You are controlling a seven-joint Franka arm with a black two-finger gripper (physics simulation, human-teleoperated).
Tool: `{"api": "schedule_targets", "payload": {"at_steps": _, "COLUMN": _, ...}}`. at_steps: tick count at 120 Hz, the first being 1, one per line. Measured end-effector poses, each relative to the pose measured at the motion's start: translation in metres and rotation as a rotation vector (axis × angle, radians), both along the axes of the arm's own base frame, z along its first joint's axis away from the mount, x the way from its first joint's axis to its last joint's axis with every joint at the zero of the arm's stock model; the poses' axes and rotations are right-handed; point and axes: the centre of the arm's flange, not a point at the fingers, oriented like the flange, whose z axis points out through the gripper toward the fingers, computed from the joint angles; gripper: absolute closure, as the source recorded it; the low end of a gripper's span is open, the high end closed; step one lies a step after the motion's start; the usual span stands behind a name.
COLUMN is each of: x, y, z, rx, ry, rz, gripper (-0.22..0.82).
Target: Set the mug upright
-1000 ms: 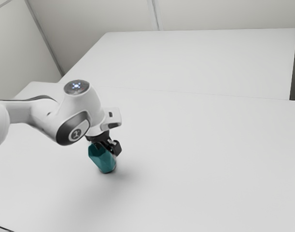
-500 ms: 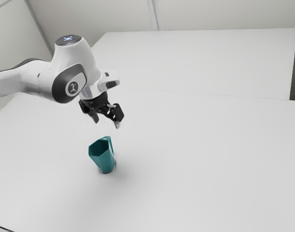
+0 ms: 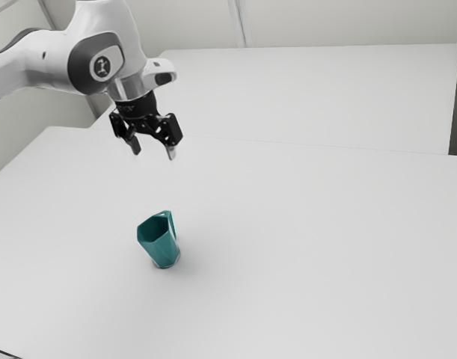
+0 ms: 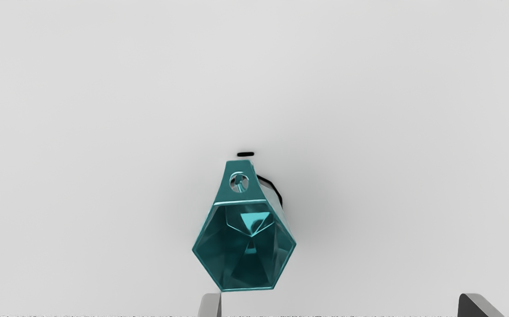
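In the exterior view my gripper (image 3: 152, 150) hangs well above the table with its fingers spread and nothing between them. Below it stands the teal faceted mug (image 3: 159, 243), upright on its base, its six-sided mouth facing up and its handle toward the far side. Looking down in the wrist view, the mug (image 4: 245, 246) shows its open mouth and its handle with a round hole. My gripper (image 4: 340, 304) appears there with two fingertips wide apart, neither closed on the mug.
The white table (image 3: 303, 247) extends around the mug, with a second white surface (image 3: 310, 97) behind it. A dark cable (image 3: 4, 352) lies at the exterior view's lower left corner. Pale walls (image 3: 348, 19) stand at the back.
My gripper was down at the mug one second ago; it has since risen high above it and shifted slightly toward the exterior view's left. The mug has stayed where it was.
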Motion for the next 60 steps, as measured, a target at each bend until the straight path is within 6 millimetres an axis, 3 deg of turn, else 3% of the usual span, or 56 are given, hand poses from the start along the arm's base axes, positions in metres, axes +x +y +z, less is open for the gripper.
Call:
{"api": "schedule_targets", "payload": {"at_steps": 37, "x": 0.007, "y": 0.011, "z": 0.040, "rx": -0.004, "ry": 0.011, "rz": 0.027, "gripper": 0.02}}
{"api": "schedule_targets", "payload": {"at_steps": 60, "x": 0.011, "y": 0.017, "z": 0.054, "rx": -0.006, "ry": 0.023, "rz": 0.039, "gripper": 0.02}}
